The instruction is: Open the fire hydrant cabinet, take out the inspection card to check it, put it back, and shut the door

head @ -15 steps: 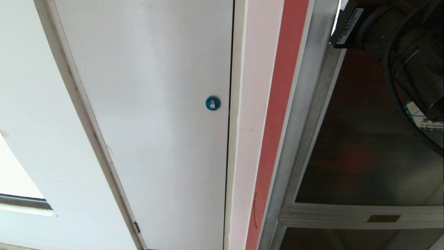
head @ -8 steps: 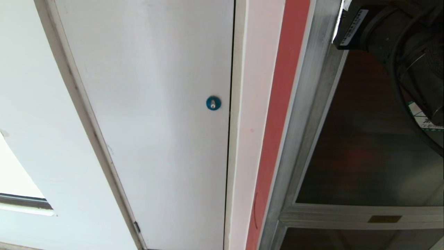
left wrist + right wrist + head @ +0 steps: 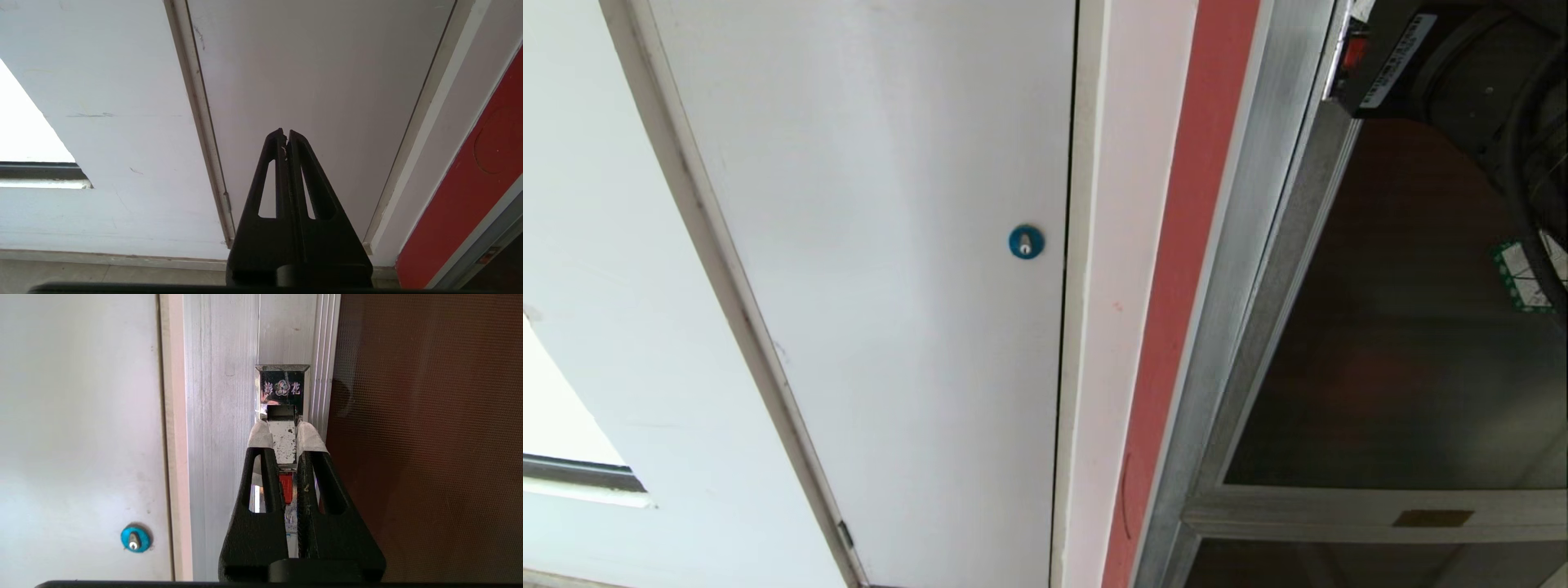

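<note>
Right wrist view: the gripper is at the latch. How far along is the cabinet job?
Early. Nothing finished: the aluminium-framed dark tinted glass door appears closed against its brushed aluminium frame. In hand: the right gripper is closed on the shiny metal latch handle. Left: pull the door open, take out and check the inspection card, partly visible, return it, close up. The left gripper hangs shut, idle.

Right tool (image 3: 282, 435) is clamped on the chrome latch (image 3: 282, 416), pressed against the cabinet frame (image 3: 220, 437); no slack there. Right of latch: door (image 3: 429, 437) glass shut, blocks entry. Left of latch: white panel (image 3: 874, 245) flat, only the blue lock (image 3: 1025, 242) protrudes. Left tool (image 3: 286, 141) closed, in open air before that panel.
</note>
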